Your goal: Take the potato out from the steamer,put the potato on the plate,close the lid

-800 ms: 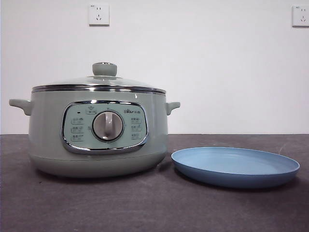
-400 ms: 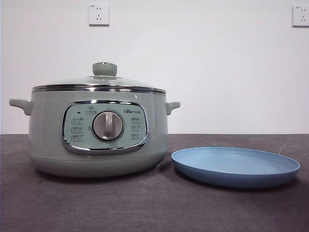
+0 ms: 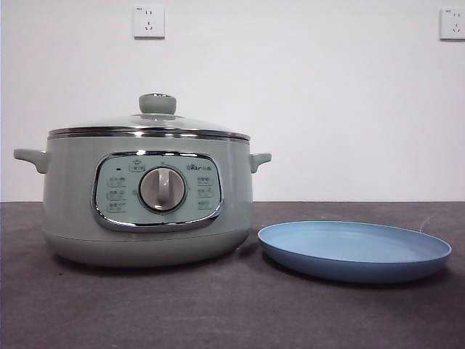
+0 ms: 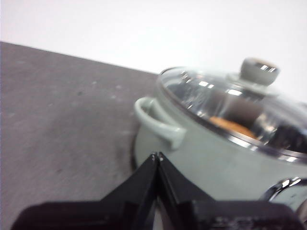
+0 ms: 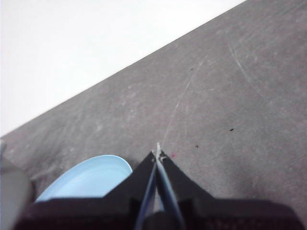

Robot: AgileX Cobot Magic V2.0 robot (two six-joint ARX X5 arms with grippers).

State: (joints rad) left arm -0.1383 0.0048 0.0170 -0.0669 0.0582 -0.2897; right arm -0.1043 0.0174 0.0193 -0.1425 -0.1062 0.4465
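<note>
The sage-green steamer point(image 3: 149, 200) stands on the dark table at the left, with its glass lid point(image 3: 149, 123) closed on it. In the left wrist view the orange-brown potato point(image 4: 232, 127) shows through the lid point(image 4: 225, 103) inside the steamer point(image 4: 206, 158). The light-blue plate point(image 3: 354, 251) lies empty to the steamer's right, and its edge shows in the right wrist view point(image 5: 88, 179). My left gripper point(image 4: 157, 157) is shut and empty beside the steamer's side handle. My right gripper point(image 5: 157, 154) is shut and empty above the table near the plate. Neither arm shows in the front view.
A white wall with two sockets point(image 3: 149, 22) rises behind the table. Bare dark tabletop point(image 3: 218, 313) lies in front of the steamer and plate, and more of it point(image 5: 230, 105) stretches beyond the right gripper.
</note>
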